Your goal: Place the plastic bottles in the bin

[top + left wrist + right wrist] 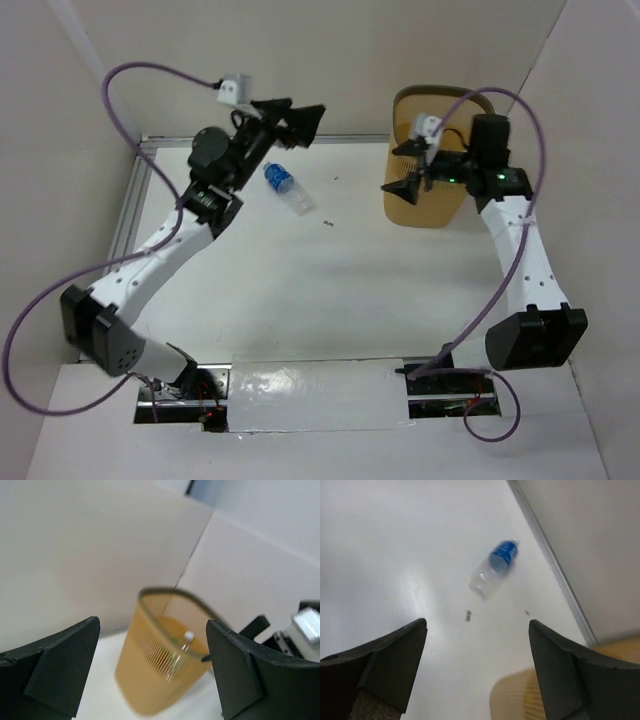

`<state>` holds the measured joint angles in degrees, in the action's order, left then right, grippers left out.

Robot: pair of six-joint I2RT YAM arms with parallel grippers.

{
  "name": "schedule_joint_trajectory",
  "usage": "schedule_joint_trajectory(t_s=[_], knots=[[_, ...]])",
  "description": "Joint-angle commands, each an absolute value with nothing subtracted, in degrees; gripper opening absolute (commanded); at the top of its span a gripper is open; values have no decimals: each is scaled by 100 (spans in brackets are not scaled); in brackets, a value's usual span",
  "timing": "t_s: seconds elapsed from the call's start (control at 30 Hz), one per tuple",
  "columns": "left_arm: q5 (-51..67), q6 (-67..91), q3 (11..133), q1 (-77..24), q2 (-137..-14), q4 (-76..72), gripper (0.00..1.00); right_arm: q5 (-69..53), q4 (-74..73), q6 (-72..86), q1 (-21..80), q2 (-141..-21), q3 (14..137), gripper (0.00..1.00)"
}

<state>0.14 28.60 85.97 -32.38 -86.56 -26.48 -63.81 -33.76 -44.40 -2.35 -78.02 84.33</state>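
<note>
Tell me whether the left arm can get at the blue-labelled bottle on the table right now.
Probably yes. The left gripper hangs open and empty near the blue-labelled bottle, nothing between them on the table, though it faces the bin.

1 bottle [287, 188] on table [330, 290], left of bin [430, 210]

Bare table [330, 290] all round the blue-labelled bottle [283, 184], back wall [330, 60] near behind, bin [420, 205] well apart at right

White arms [160, 245], black joints [215, 155], purple cables [110, 90]
</note>
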Motion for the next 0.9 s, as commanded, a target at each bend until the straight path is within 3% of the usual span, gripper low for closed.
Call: schedule_joint_trajectory(t_s=[0.0,0.13,0.2,0.3,0.57,0.87], knots=[[-97,2821,7140,-3059,-7939,-2015,100,-4928,-2989,-4465,1051,-7953,8709,88],[-386,2821,5715,-2954,-6682,-1304,100,-3685,-2585,-4211,2230,-8724,8763,72],[-622,2821,5170,-2953,-5970,-925,100,-3124,-2286,-3764,2679,-9069,8832,71],[-930,2908,4608,-2892,-5041,-248,100,-2508,-1785,-2940,2970,-9772,8895,75],[-1467,3410,3718,-2839,-3219,1124,100,-1987,-2170,-1530,3076,-12090,10844,87],[-1415,3718,3393,-2839,-2610,1863,99,-1890,-2232,-984,3234,-12998,11531,89]])
